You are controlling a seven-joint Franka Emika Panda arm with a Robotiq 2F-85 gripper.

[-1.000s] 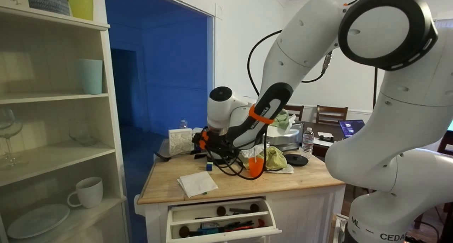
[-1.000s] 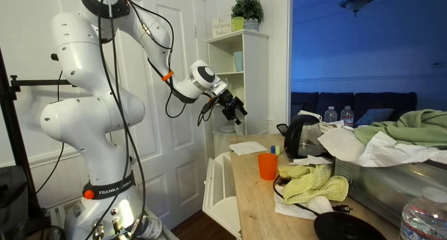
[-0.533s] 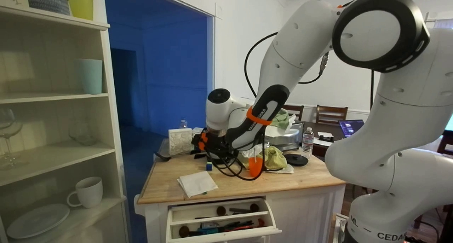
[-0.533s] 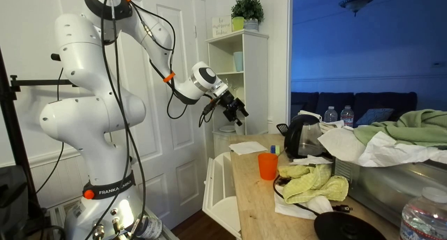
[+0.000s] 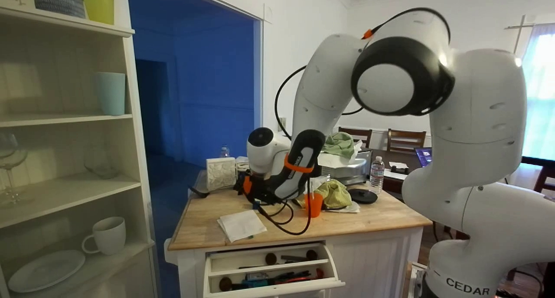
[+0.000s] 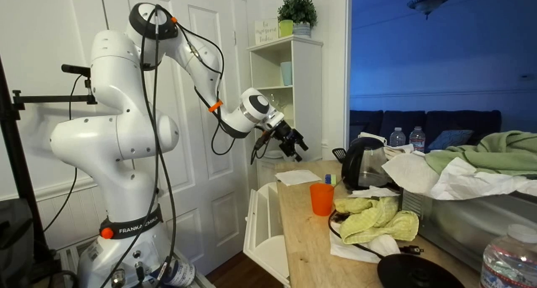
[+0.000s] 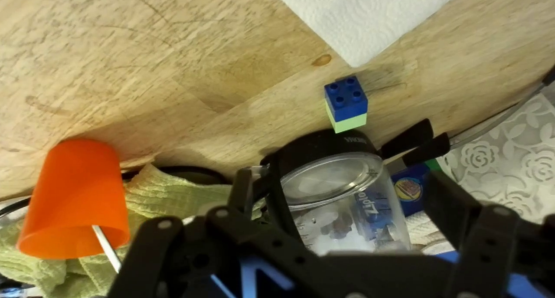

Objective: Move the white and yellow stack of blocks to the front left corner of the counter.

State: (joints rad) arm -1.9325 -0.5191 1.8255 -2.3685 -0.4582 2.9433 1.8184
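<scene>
Seems only at the approach stage of the task, with nothing picked up and nothing delivered. Has a black gripper tilted down above a wooden counter, with its two fingers spread wide and nothing held between them. Has the small stack of blocks on the counter, apart from the gripper, blue and pale yellow-green rather than the white and yellow of the request. Appears to lie on its side, studs toward the pulled-out drawer. Sits just beside a glass kettle, with contact impossible to judge, near the tip of a white paper towel and well apart from an orange cup. Is not yet at the front left corner, taken here as the one past the paper towel, left of the drawer in an exterior view. Leaves nearly everything to do, most likely: lowering to the stack, closing around it, lifting, carrying to that corner, setting down, letting go.
</scene>
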